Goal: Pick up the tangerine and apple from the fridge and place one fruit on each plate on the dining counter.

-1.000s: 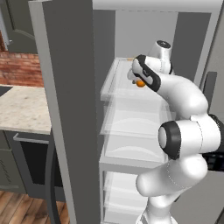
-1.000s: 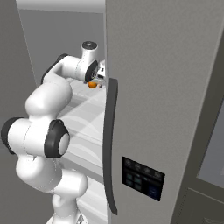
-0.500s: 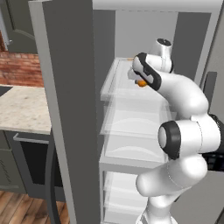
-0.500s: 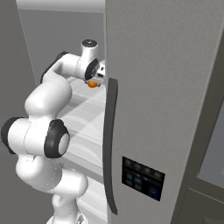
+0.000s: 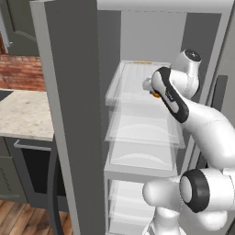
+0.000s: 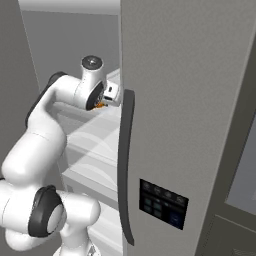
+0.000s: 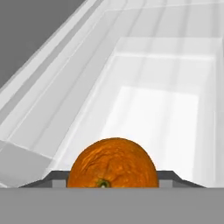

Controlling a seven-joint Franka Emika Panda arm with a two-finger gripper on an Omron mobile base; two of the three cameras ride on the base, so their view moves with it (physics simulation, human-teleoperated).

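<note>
Over the right-hand edge of the upper translucent shelf [image 5: 137, 81] inside the open fridge [image 5: 69, 92], reaching in with the gripper [image 7: 112, 178] and now clamping the tangerine [image 7: 112, 162] between the two dark fingertips [image 7: 56, 180]. Wide apart a second ago around that same fruit; closed since, pressed against its two sides, with the stem dimple turned toward the hand camera. Seen as a sliver of orange tucked under the white hand in the left base view and again in the right base view, just left of the long dark door handle [image 6: 125, 165]. Possibly raised a little off the shelf already, though hard to say for certain from the hand view, with the underside of the fruit cut off at the bottom. Meaning for the task: first fruit secured, grasp step done; next, by judgement, drawing it out past the shelf's front edge and the door without knocking either, then carrying it to a plate on the dining counter, and afterwards coming back for the apple. Worth watching for a roll or slip, given a round, smooth-skinned thing held at two small contact spots. No brand, label or legible writing anywhere; merely small bluish squares on the black dispenser panel [image 6: 162, 202], too small to read.
</note>
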